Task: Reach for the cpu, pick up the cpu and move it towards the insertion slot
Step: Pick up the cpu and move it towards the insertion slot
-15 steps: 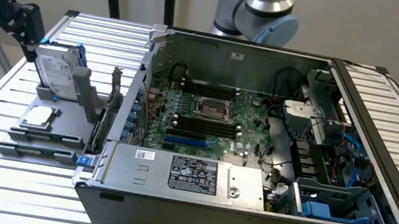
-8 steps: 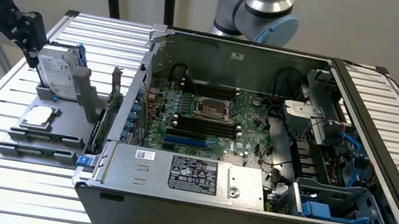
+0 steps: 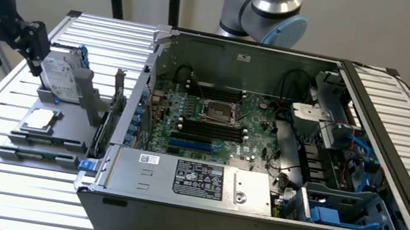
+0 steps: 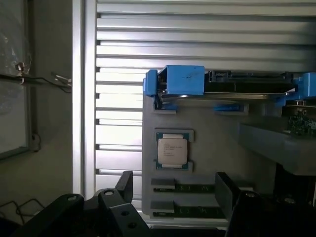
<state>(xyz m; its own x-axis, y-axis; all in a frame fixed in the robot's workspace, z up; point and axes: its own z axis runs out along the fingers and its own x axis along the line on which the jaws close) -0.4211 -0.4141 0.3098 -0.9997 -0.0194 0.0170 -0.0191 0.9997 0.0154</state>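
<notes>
1. Exterior view: the gripper [image 3: 19, 46] hangs at the far edge of the exterior view's left, above the slatted table [image 3: 11, 196] and just beside the top of the upright hard drive [image 3: 63, 75]. I see no contact with anything.
2. Exterior view: the cpu [image 3: 39, 120] lies flat in its pocket on the grey parts tray [image 3: 68, 128], nearer the camera than the hard drive. It is below the gripper and apart from it, so it has not been lifted.
3. Exterior view: the insertion slot [image 3: 219, 111] sits on the green motherboard [image 3: 253, 139] inside the open computer case [image 3: 253, 228]. It is well apart from the cpu, toward the exterior view's right. As far as I can tell, no chip is seated in it.
4. Wrist view: the fingers [image 4: 123, 190] are spread wide with nothing between them. The cpu [image 4: 173, 150] lies ahead of the gap, roughly centred between the two fingers and clear of both.
5. Wrist view: two memory sticks [image 4: 187, 188] lie in the tray [image 4: 217, 143] between the fingers and the cpu. The hard drive [image 4: 247, 86], with its blue rails, stands beyond the cpu.
6. Status, my read: the reach is partly done, with the gripper not yet lined up over the cpu or down on it. Grasp, lift and transfer to the slot are all not yet done.
</notes>
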